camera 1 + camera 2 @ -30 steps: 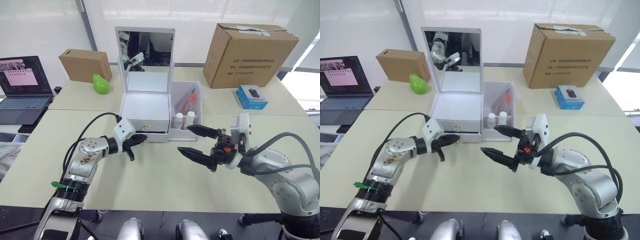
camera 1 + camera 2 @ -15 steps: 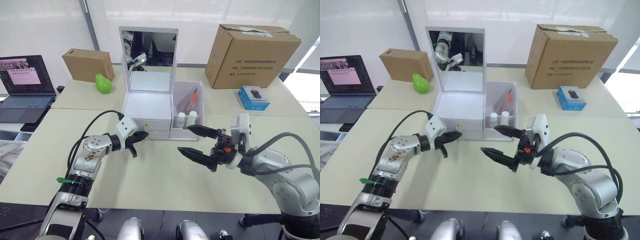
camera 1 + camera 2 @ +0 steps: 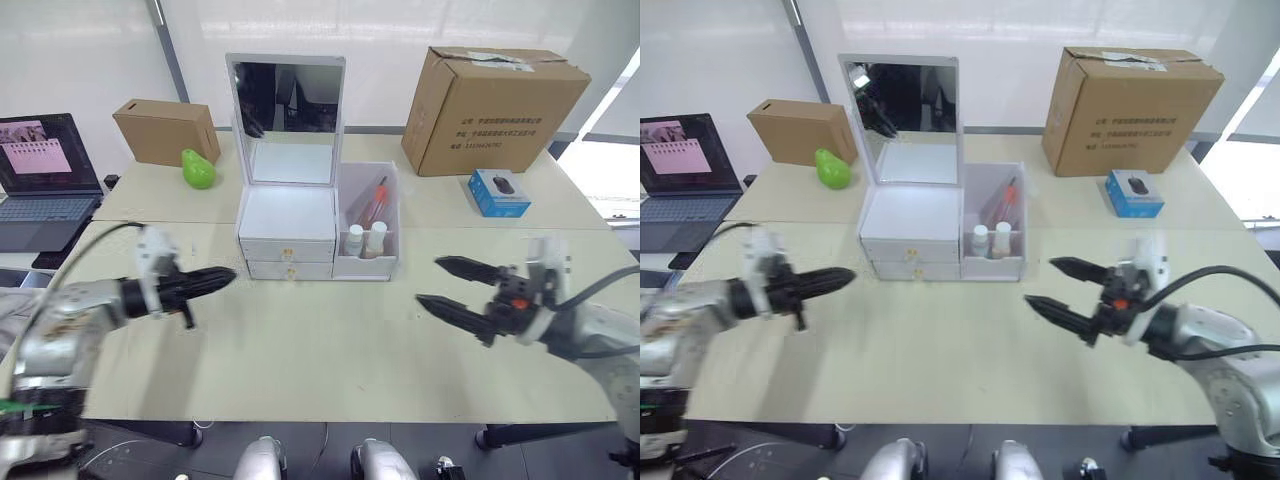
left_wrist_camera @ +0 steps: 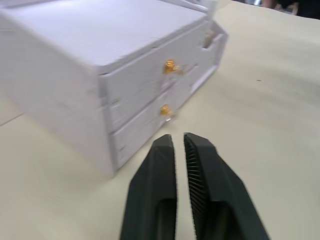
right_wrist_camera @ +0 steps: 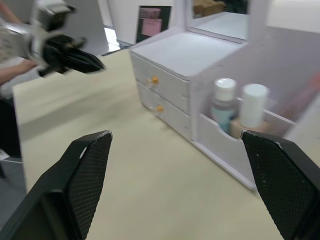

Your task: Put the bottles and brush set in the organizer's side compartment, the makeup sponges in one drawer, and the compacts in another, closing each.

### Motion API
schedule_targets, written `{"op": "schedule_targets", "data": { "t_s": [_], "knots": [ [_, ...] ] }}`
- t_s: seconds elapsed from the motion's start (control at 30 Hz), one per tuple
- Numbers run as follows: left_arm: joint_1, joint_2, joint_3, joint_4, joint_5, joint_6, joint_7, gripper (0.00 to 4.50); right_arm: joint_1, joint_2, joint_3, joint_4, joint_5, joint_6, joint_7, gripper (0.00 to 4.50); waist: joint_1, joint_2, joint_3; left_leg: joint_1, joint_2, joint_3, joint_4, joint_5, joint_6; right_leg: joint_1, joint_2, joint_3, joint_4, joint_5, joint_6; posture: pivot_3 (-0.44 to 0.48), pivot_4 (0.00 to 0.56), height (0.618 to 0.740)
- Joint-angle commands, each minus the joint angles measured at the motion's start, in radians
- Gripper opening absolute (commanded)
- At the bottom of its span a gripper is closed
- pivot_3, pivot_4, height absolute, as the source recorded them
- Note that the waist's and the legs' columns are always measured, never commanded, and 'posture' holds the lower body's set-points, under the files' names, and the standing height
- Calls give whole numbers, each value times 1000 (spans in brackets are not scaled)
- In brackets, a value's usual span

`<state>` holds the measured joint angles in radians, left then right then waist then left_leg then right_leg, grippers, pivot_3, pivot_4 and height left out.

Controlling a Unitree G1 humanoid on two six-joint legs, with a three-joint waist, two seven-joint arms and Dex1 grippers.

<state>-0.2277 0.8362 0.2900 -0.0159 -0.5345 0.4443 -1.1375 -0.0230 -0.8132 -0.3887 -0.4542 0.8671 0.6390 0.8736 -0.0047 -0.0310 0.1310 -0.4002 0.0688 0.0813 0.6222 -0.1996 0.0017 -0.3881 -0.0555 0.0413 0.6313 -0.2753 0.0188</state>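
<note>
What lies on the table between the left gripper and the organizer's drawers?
Nothing: in the left eye view, only bare table separates the left gripper from the organizer. The left wrist view shows the same bare stretch before the two gold-knobbed drawers.

Silver-grey metal arms with black cables; each black two-fingered hand has ribbed pads: left hand [image 3: 205,281] beside a white wrist block, right hand [image 3: 448,286] with an orange-red patch

Two bottles [image 3: 365,238], two drawers [image 3: 286,259] (both closed), two cardboard boxes [image 3: 494,97], one laptop [image 3: 40,178], one brush set [image 3: 374,201].
</note>
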Motion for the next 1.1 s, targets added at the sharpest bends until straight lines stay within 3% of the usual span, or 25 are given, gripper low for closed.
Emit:
{"op": "schedule_targets", "data": {
  "t_s": [0.03, 0.2, 0.33, 0.5, 1.1],
  "knots": [
    [102, 110, 171, 14, -13, -2, -45, 1519, 73, -67, -130, 87, -58, -59, 86, 4500, 1, 0, 0, 0, 0, 1, 0, 0, 0, 0, -1, 0, 0, 0, 0, 0, 150, 740],
    [230, 206, 371, 176, 35, -89, -56, 3061, 171, -110, -224, 258, -144, -144, 185, 4500, 5, 0, 0, 2, 0, 3, -4, 0, 0, -1, -4, 0, -2, -4, -6, 0, 150, 740],
    [283, 204, 423, 274, 69, -170, -47, 4373, 213, -103, -232, 381, -221, -223, 225, 4500, 9, 1, 1, 5, 0, 5, -7, 0, -1, -3, -6, 0, -3, -5, -8, 0, 150, 740],
    [325, 172, 396, 307, 95, -221, -33, 4448, 219, -83, -213, 445, -269, -278, 238, 4500, 10, 1, 1, 5, 0, 6, -8, -5, -8, -2, -7, 1, -3, -5, -8, 0, 150, 740],
    [263, 170, 385, 251, 68, -141, 20, 4448, 200, -52, -219, 371, -234, -240, 205, 4500, 10, 1, 1, 5, 0, 7, -9, -4, -7, -1, -5, 1, -2, -3, -4, 0, 150, 740]
  ]
}}
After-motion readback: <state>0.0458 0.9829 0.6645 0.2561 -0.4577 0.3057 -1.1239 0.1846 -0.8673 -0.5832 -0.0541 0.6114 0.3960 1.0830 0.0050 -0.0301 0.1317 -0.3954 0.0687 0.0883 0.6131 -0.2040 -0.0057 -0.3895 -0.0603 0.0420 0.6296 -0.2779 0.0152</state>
